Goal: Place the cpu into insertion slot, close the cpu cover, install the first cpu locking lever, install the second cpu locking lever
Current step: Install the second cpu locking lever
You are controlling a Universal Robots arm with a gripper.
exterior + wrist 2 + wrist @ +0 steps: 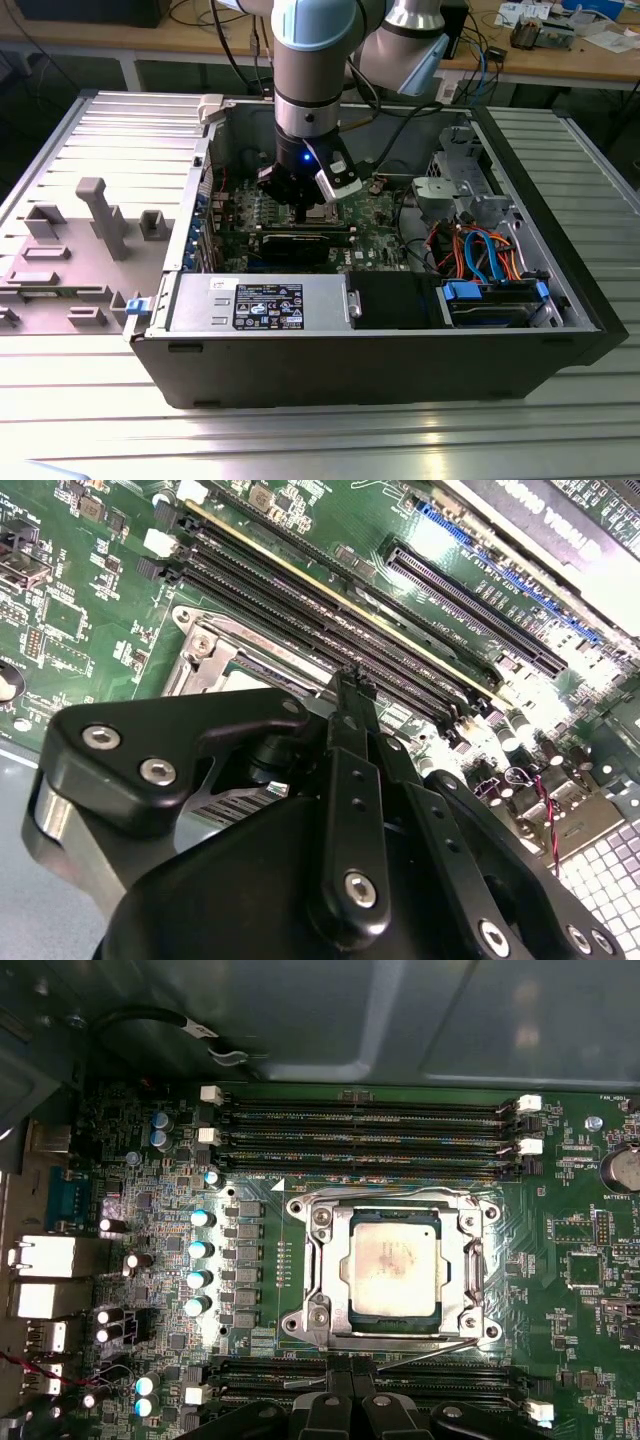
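Note:
In the first wrist view the cpu (393, 1265) lies flat in the insertion slot (300, 1207), its dull silver top showing through the window of the cpu cover (457, 1295), which lies down over it. A thin wire locking lever (420, 1356) runs aslant along the slot's near side, and a second one (479, 1270) lies along another side. My gripper (352, 1392) hangs just beside the slanted lever with its black fingers together and nothing between them. The exterior view shows the gripper (300, 198) low over the green motherboard (375, 215). Both fingertips stand beside the middle part of the slot's near side.
Long black memory slots (360, 1125) flank the socket on two sides. A long black card (300, 240), the power supply (260, 300), a drive cage (465, 190) and coloured cables (485, 255) crowd the open case. Grey fixtures (100, 215) stand on the exterior view's left.

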